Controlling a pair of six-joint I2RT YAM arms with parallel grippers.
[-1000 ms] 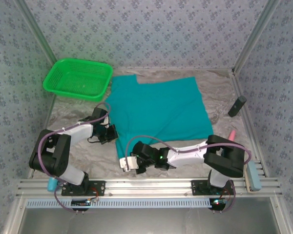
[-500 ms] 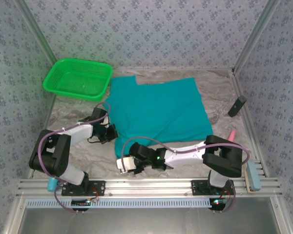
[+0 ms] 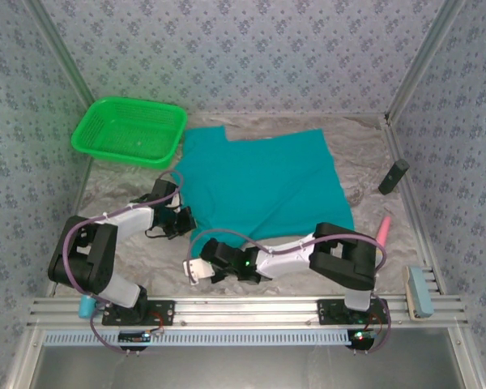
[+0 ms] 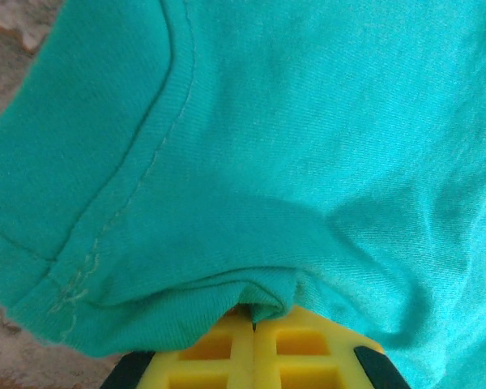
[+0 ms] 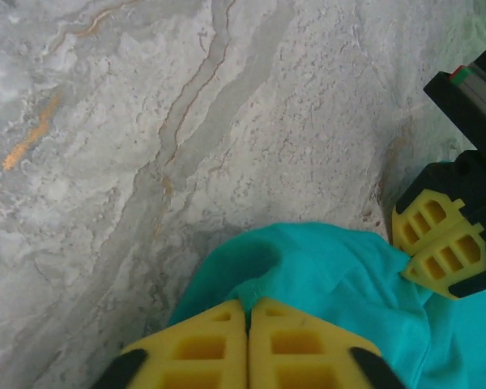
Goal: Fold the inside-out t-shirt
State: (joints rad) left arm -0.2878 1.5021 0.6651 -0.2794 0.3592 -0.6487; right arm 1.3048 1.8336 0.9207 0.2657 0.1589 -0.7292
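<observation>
The marbled grey surface (image 3: pixel 364 142) carried everything. The teal inside-out t-shirt (image 3: pixel 263 182) lay spread flat across its middle, its far left corner just beside the green mesh basket (image 3: pixel 130 131), which sat at the far left. Both arms reached in low toward the shirt's near left corner.

The left claw (image 3: pixel 186 220) sat at the shirt's left edge. Its wrist view showed its yellow pads (image 4: pixel 227 348) pressed together on a bunched fold of cloth, beside a stitched hem. The right claw (image 3: pixel 196 271) was nearer the rail, closed pad to pad (image 5: pixel 248 344) on a puckered bit of teal cloth.

A small black block (image 3: pixel 394 176) stood well apart at the right edge.
</observation>
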